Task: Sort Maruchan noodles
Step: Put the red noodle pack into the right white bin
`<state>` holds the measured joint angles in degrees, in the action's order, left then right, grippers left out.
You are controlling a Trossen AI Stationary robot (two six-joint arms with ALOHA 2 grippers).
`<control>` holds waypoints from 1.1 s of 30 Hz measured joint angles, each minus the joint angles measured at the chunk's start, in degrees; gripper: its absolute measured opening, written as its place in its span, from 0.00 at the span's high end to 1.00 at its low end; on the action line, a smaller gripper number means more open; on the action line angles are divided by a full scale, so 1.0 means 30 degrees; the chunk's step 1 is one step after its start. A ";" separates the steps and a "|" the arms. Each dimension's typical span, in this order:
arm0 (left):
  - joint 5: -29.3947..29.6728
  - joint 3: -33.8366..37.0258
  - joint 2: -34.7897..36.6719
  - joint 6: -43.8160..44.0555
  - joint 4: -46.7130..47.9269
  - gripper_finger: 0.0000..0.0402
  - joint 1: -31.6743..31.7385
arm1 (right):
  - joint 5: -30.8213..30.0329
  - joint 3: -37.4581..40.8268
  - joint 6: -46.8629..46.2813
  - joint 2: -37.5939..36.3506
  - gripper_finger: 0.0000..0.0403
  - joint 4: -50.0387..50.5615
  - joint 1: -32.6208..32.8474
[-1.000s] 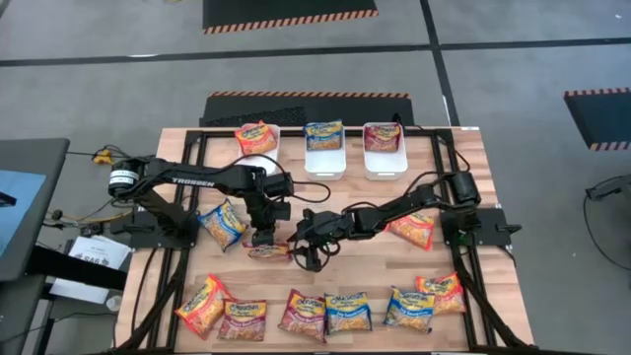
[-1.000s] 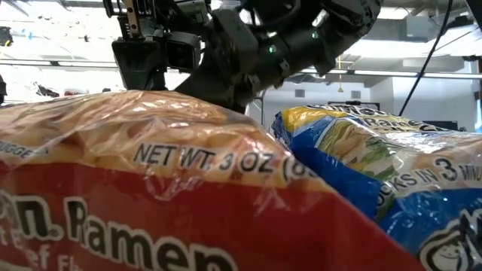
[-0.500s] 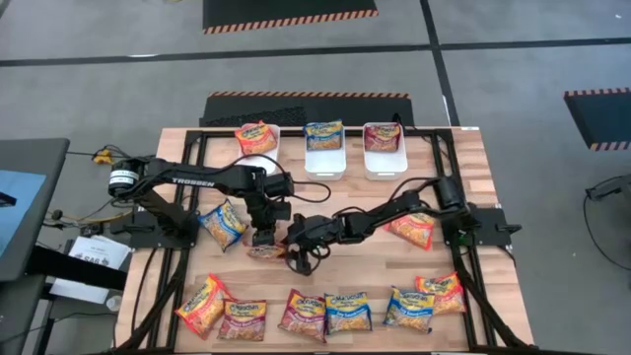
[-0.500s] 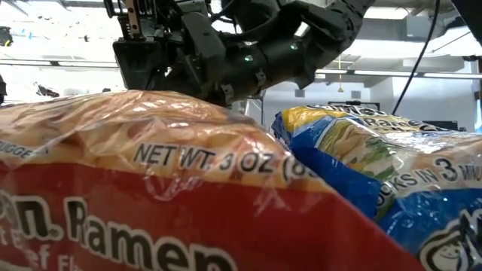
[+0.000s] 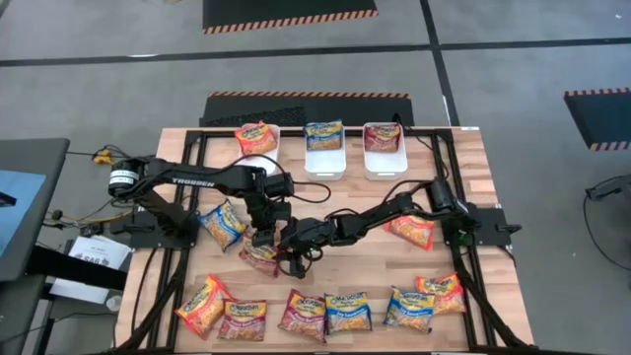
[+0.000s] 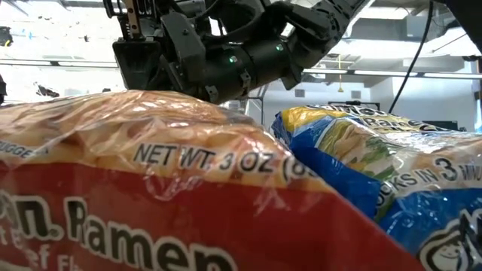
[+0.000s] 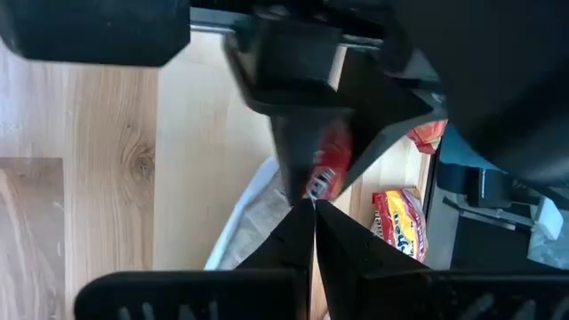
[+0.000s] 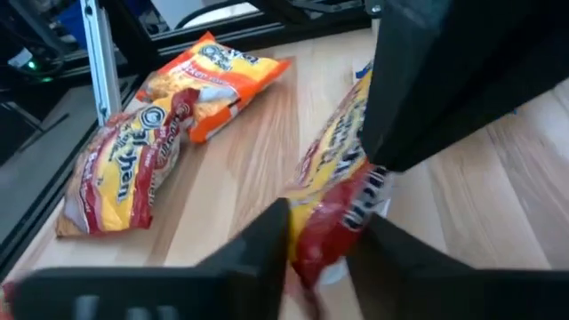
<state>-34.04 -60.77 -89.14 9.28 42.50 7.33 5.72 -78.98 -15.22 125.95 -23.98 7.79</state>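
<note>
A dark red ramen packet and a blue-and-yellow packet fill the table-level view, hiding the table behind them. Above them the two arms overlap as dark shapes. At the table's middle, the left gripper pinches a red-and-yellow noodle packet, its fingers pressed together on the wrapper's edge. The right gripper straddles the same glossy, crumpled packet, fingers on either side; whether they grip it cannot be told. Six more packets lie along the near edge. Farther back, three white bins each hold a packet.
</note>
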 joint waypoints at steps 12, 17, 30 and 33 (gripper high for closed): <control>0.0834 -0.0569 0.0000 0.0275 0.0050 1.00 0.0019 | 0.0092 -0.0043 -0.0217 -0.0264 0.99 0.3356 -0.0158; 0.1252 -0.1849 0.0000 -0.0233 0.0106 1.00 0.0292 | 0.0168 -0.0045 0.1284 -0.1665 0.99 0.6004 -0.0153; 0.2904 -0.4453 0.0000 -0.1890 0.1245 1.00 0.1862 | -0.0524 -0.0045 0.3176 -0.4547 0.99 1.1647 -0.0967; 0.3128 -0.4596 0.0000 -0.2384 0.1225 1.00 0.2230 | -0.0951 -0.0045 0.3532 -0.5175 0.99 1.2864 -0.1139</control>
<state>-24.66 -74.56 -89.14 2.13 46.18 14.02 2.86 -79.11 -4.62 110.43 14.61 4.38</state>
